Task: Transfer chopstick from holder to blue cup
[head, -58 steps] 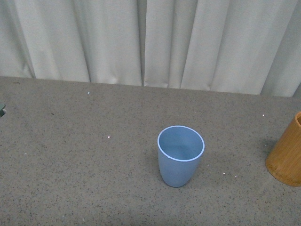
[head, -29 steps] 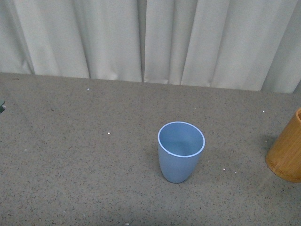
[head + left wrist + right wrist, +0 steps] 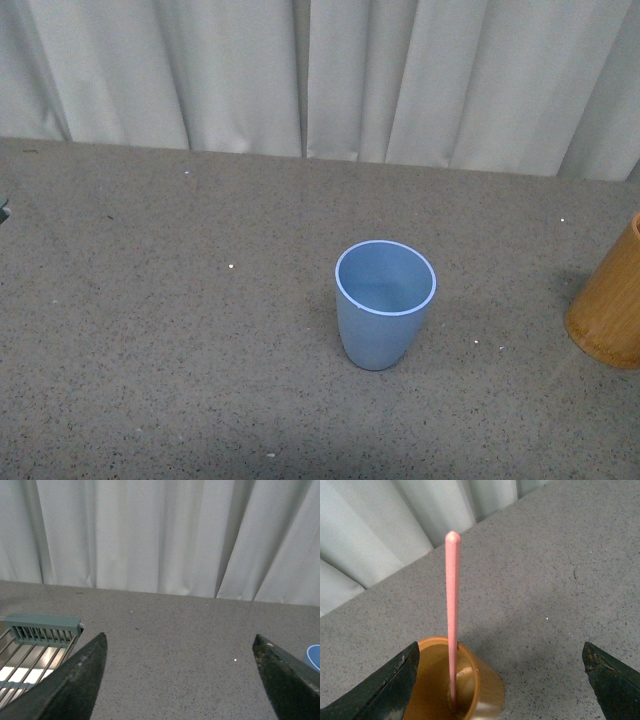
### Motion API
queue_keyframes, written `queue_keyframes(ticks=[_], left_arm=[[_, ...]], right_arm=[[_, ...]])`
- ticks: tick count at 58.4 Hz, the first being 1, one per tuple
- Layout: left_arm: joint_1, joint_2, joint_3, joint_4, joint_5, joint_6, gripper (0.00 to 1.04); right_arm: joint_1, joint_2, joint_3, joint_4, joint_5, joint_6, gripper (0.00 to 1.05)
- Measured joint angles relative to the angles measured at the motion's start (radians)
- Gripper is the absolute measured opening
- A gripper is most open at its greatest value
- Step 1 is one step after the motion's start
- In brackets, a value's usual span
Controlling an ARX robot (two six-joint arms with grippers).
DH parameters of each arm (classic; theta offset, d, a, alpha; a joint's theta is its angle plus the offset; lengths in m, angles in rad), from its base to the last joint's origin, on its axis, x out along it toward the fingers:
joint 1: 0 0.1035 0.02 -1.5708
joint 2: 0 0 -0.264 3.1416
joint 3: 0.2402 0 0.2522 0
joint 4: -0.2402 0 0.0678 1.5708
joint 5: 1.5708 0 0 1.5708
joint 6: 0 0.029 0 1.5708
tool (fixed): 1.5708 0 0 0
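The blue cup (image 3: 384,302) stands upright and empty near the middle of the grey table in the front view; a sliver of its rim (image 3: 314,656) shows in the left wrist view. The orange-brown holder (image 3: 610,310) is cut off by the right edge. In the right wrist view the holder (image 3: 462,682) holds one salmon-pink chopstick (image 3: 452,605) standing upright. My right gripper (image 3: 500,667) is open, one fingertip (image 3: 400,677) beside the holder's rim, touching nothing. My left gripper (image 3: 180,652) is open over bare table. Neither arm shows in the front view.
White curtains (image 3: 320,80) hang along the table's far edge. A grey wire rack (image 3: 35,645) sits on the table beside my left gripper's finger. The speckled grey table (image 3: 180,330) stretches round the cup.
The front view has shifted: cup and holder sit slightly higher in the frame than a second ago. Nothing on the table has been moved or gripped.
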Motion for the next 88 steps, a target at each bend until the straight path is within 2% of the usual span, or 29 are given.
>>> queue_keyframes(ticks=[3, 14, 19, 28, 34, 38, 84, 88], left_arm=[[0.000, 0.000, 0.000, 0.000, 0.000, 0.000, 0.79], [0.000, 0.000, 0.000, 0.000, 0.000, -0.001, 0.37], [0.000, 0.000, 0.000, 0.000, 0.000, -0.001, 0.51], [0.000, 0.000, 0.000, 0.000, 0.000, -0.001, 0.76], [0.000, 0.000, 0.000, 0.000, 0.000, 0.000, 1.00], [0.000, 0.000, 0.000, 0.000, 0.000, 0.000, 0.97], [0.000, 0.000, 0.000, 0.000, 0.000, 0.000, 0.98], [0.000, 0.000, 0.000, 0.000, 0.000, 0.000, 0.98]], right_arm=[[0.002, 0.005, 0.013, -0.003, 0.000, 0.000, 0.95], [0.004, 0.061, 0.055, 0.011, -0.026, -0.048, 0.95], [0.005, 0.095, 0.068, 0.066, -0.077, -0.085, 0.95], [0.009, 0.134, 0.108, 0.097, -0.081, -0.156, 0.95], [0.012, 0.167, 0.156, 0.086, -0.052, -0.200, 0.95], [0.013, 0.182, 0.177, 0.076, -0.035, -0.209, 0.95], [0.044, 0.344, 0.242, 0.063, 0.082, -0.200, 0.95], [0.049, 0.353, 0.243, 0.070, 0.092, -0.193, 0.83]])
